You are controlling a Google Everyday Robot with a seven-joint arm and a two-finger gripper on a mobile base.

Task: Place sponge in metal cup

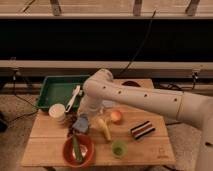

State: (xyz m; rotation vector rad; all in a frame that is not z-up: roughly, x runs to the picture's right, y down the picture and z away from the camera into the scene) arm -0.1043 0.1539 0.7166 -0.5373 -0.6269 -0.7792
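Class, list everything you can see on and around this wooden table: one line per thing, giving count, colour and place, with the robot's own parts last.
Table: one, light wood, centre.
Tray: one, green, back left of the table.
White utensil: one, white, on the tray's right edge.
White cup: one, white, left, in front of the tray.
Sponge: one, blue-grey, right of the white cup, at the gripper.
Bowl: one, red, front left, with a green item inside.
Banana: one, yellow, centre.
Apple: one, reddish, right of the banana.
Green cup: one, green, front centre.
Striped block: one, black, red and white, right.
Arm: one, white, reaching from the right.
Gripper: one, at the sponge, mostly hidden by the arm.
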